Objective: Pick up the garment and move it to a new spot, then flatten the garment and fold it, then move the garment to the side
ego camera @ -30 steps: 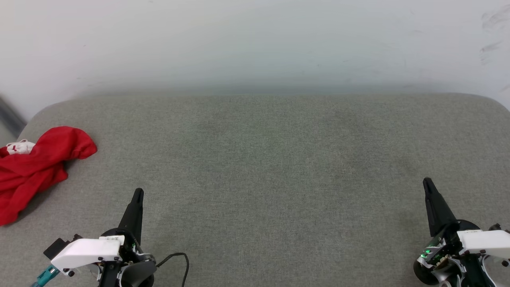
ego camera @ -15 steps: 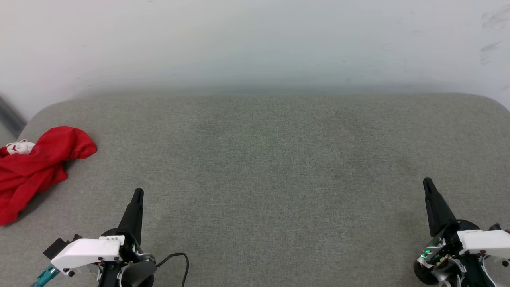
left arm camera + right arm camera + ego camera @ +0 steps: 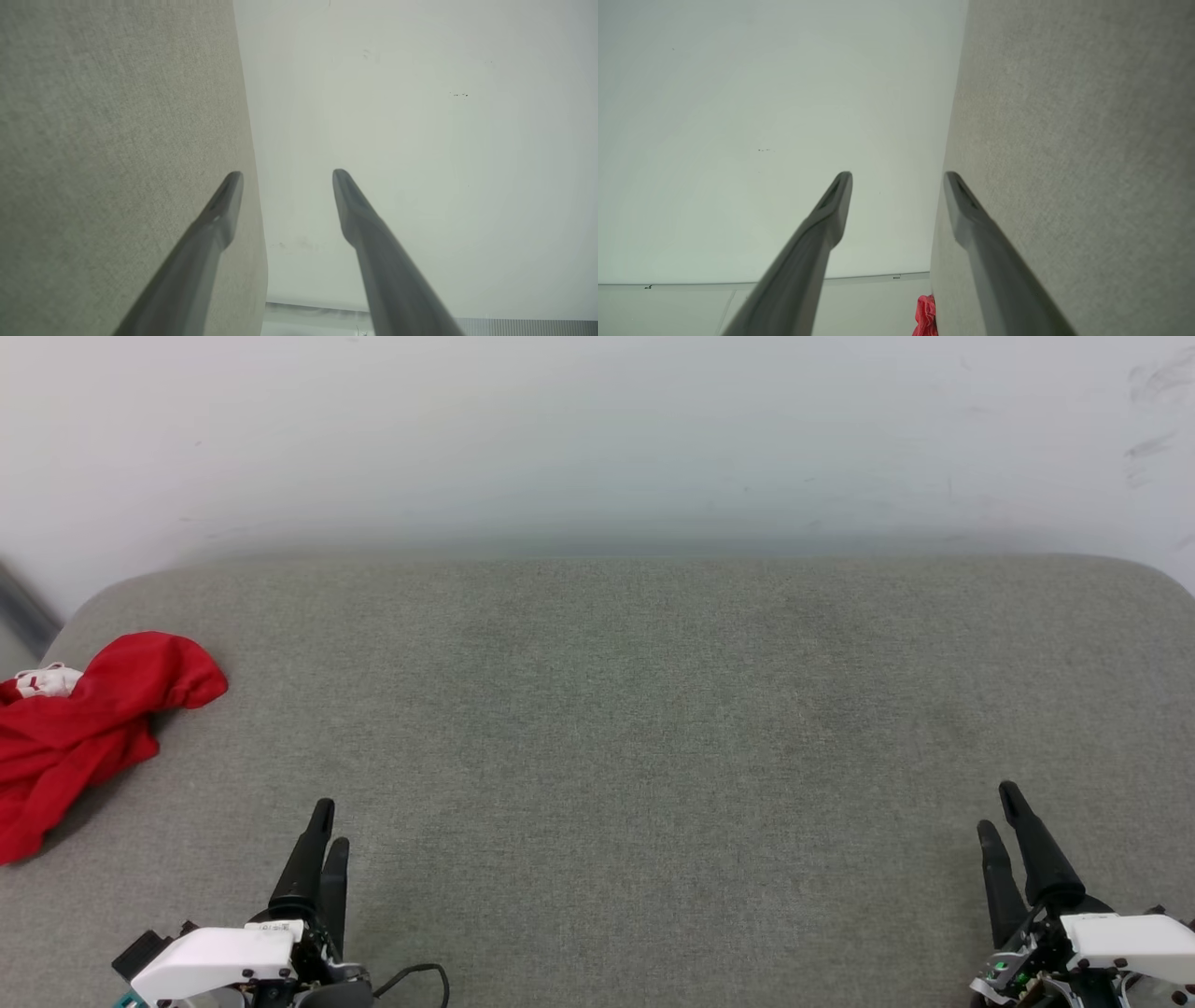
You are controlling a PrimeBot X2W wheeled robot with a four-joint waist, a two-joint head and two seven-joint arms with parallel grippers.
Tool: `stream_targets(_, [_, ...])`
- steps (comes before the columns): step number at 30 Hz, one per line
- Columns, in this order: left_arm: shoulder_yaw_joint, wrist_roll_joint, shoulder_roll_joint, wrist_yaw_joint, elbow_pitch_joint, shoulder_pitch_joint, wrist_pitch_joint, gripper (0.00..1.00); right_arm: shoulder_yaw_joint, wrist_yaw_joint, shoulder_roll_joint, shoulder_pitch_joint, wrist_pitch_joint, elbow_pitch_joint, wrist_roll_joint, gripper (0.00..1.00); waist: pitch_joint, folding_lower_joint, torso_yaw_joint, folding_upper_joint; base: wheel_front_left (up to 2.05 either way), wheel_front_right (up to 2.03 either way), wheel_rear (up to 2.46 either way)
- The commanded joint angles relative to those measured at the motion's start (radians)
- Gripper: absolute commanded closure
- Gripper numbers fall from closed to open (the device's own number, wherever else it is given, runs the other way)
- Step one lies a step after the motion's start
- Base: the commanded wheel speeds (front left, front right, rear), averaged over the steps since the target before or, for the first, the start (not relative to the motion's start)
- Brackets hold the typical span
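The garment [image 3: 79, 728] is a crumpled red heap with a bit of white showing, lying at the far left edge of the grey cushioned surface [image 3: 616, 709]. A small red corner of the garment [image 3: 926, 317] also shows at the bottom of the right wrist view. My left gripper [image 3: 329, 823] hovers at the lower left, to the right of and nearer than the garment, its two dark fingers apart and empty. My right gripper [image 3: 999, 807] is at the lower right, far from the garment, also open with nothing between its fingers. Both wrist views show the fingers [image 3: 224, 210] [image 3: 836, 200] clearly spread.
A pale wall [image 3: 597, 439] rises behind the surface's far edge. The surface's rounded corners sit at the back left and back right. A black cable [image 3: 420, 975] loops beside my left wrist.
Both grippers have opened from shut. Both have also drawn back toward the bottom edge of the head view. The garment lies as before.
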Motion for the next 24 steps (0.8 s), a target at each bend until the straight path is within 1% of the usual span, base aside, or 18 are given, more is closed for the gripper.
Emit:
stream_targets(1, [0.0,0.017,0.002,0.0,-0.025,-0.015,-0.01,0.0,0.0,0.0,-0.001,-0.015,-0.011,-0.023,-0.018,0.0,0.0,0.0,0.0,-0.0001,0.0,0.0,0.0])
stream_targets(5, [0.009,0.068,0.002,0.006,-0.037,-0.015,-0.03,0.0,-0.007,0.0,-0.001,-0.011,-0.031,-0.039,-0.078,0.0,0.001,0.0,-0.001,-0.0001,0.0,0.0,0.0])
stream_targets(9, [0.012,0.14,0.003,0.023,-0.06,-0.016,-0.049,0.0,-0.017,0.0,-0.001,-0.008,-0.05,-0.058,-0.141,0.0,0.001,0.0,-0.001,-0.0001,0.0,0.0,0.0])
stream_targets(24, [-0.031,0.481,0.003,0.131,-0.154,0.0,-0.113,0.0,0.002,0.0,0.0,0.015,-0.114,-0.176,-0.51,0.0,0.005,0.0,-0.003,-0.0001,0.0,0.0,0.0])
